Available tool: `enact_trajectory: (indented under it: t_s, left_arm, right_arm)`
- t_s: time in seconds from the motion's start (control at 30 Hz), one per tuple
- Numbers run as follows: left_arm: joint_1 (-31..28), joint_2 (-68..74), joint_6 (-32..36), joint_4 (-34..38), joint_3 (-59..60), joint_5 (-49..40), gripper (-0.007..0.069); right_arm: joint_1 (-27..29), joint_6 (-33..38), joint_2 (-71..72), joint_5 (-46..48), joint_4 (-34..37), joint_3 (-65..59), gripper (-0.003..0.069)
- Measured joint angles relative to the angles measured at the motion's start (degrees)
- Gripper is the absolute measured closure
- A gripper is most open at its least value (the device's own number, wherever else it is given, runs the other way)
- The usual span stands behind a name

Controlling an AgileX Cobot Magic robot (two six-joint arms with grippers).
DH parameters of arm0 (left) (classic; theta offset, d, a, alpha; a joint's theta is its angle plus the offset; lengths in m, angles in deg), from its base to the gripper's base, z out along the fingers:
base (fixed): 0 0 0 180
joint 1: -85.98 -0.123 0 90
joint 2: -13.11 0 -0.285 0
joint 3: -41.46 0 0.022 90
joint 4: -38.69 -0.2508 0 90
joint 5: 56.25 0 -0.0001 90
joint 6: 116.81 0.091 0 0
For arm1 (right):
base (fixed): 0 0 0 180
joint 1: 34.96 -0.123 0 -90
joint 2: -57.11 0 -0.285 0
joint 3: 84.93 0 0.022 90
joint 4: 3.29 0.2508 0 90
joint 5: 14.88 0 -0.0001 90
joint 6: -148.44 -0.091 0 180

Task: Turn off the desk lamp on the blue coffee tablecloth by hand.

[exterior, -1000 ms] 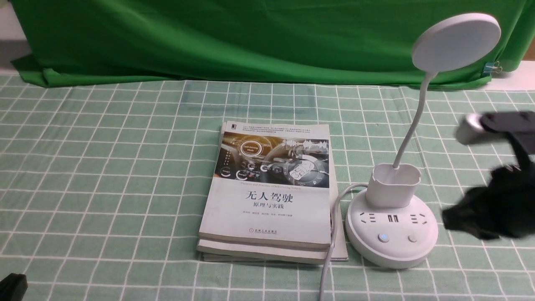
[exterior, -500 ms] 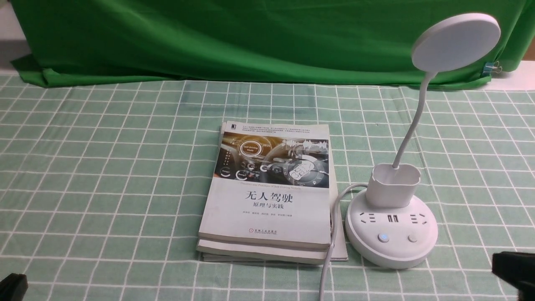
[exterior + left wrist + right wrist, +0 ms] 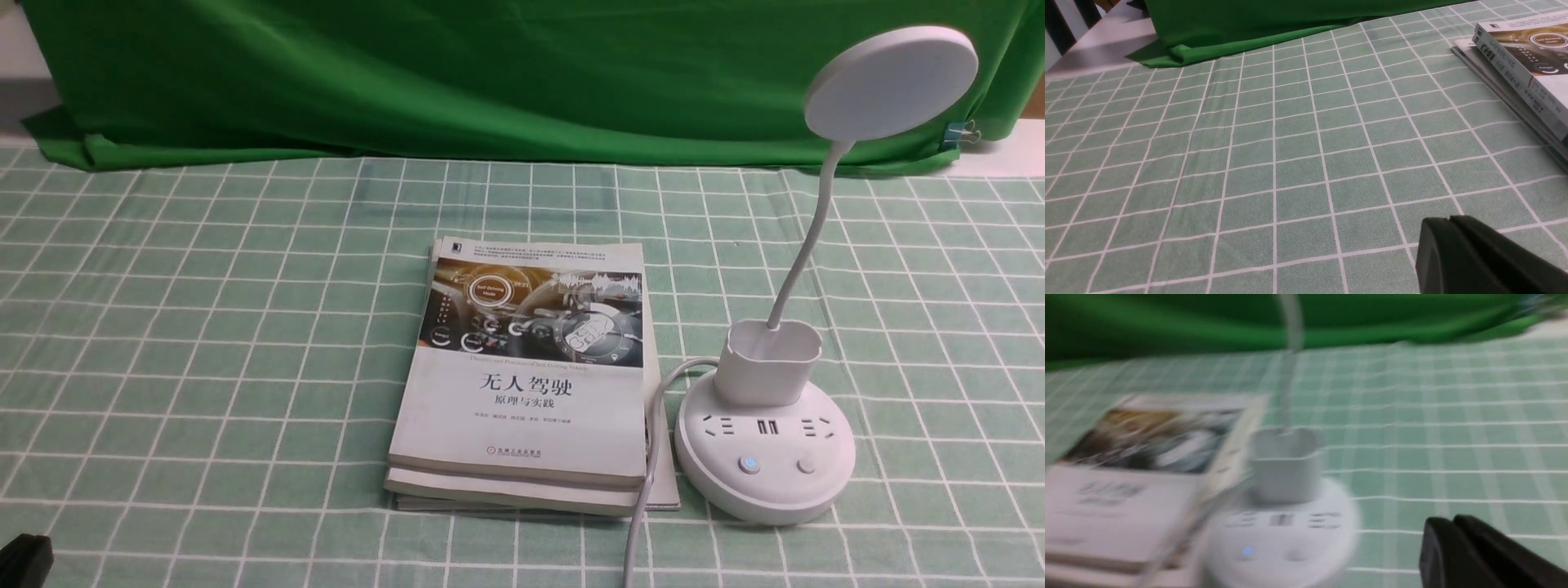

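Observation:
The white desk lamp point(image 3: 765, 453) stands on the pale green checked tablecloth point(image 3: 204, 343) at the right, disc head point(image 3: 891, 82) raised on its thin neck. Its round base has a lit blue button point(image 3: 749, 465) and a plain button point(image 3: 807, 466). The lamp also shows blurred in the right wrist view point(image 3: 1286, 522). My right gripper point(image 3: 1447, 526) is shut and empty, beside the lamp base and apart from it; it is out of the front view. My left gripper point(image 3: 1443, 222) is shut and empty, well above the cloth; only a black corner point(image 3: 24, 559) shows in the front view.
A stack of books point(image 3: 526, 376) lies just left of the lamp, also seen in the left wrist view point(image 3: 1523, 61). The lamp's white cord point(image 3: 645, 490) runs toward the front edge. A dark green backdrop cloth point(image 3: 490, 73) hangs along the back.
My right arm, which was beside the lamp base a second ago, has pulled back toward the front right and left the front view. The lamp and books have not moved.

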Motion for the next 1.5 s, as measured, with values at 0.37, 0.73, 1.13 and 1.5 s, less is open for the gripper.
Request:
enact_trajectory:
  t_s: [0.37, 0.73, 1.13, 1.5]
  left_arm:
    - [0.0, 0.0, 0.0, 0.0, 0.0, 0.03, 0.0624]
    - [0.0, 0.0, 0.0, 0.0, 0.0, -0.03, 0.0624]
    - [0.0, 0.0, 0.0, 0.0, 0.0, -0.03, 0.0624]
    - [0.0, 0.0, 0.0, 0.0, 0.0, -0.03, 0.0624]
  right_arm:
    - [2.71, 2.37, 15.84, -0.28, -2.23, -8.92, 0.063]
    - [2.71, 3.41, 15.84, 0.48, -2.37, -8.92, 0.0625]
    - [2.71, 3.41, 15.84, 0.53, -2.37, -8.92, 0.0598]
    - [2.71, 3.47, 15.84, 0.53, -2.37, -8.92, 0.0565]
